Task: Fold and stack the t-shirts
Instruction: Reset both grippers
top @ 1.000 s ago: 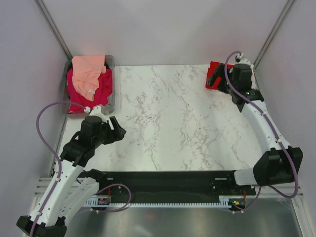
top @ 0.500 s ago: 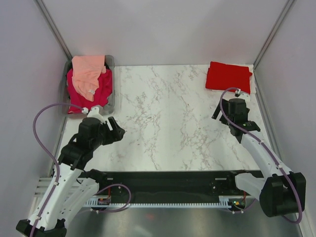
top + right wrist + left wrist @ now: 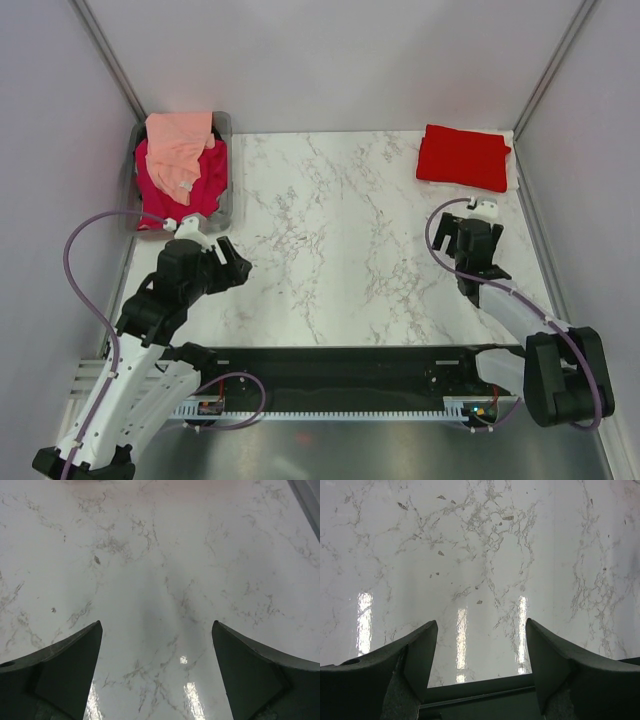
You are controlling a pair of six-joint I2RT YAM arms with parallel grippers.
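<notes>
A folded bright red t-shirt (image 3: pixel 462 157) lies flat at the back right of the marble table (image 3: pixel 350 230). A peach t-shirt (image 3: pixel 178 145) lies crumpled on a magenta-pink t-shirt (image 3: pixel 196 190) in a bin at the back left. The edge of a cream-white t-shirt shows under the red t-shirt. My left gripper (image 3: pixel 233 262) is open and empty over the table's left side; its wrist view (image 3: pixel 479 630) shows only marble. My right gripper (image 3: pixel 468 240) is open and empty, well in front of the red t-shirt; its wrist view (image 3: pixel 157 630) shows only marble.
The grey bin (image 3: pixel 229 170) stands at the back left corner. Frame posts and pale walls enclose the table on the left, back and right. A black rail (image 3: pixel 340 362) runs along the near edge between the arm bases.
My right gripper has drawn back from the red t-shirt toward the near edge, leaving it folded at the back right. My left arm has barely moved.
</notes>
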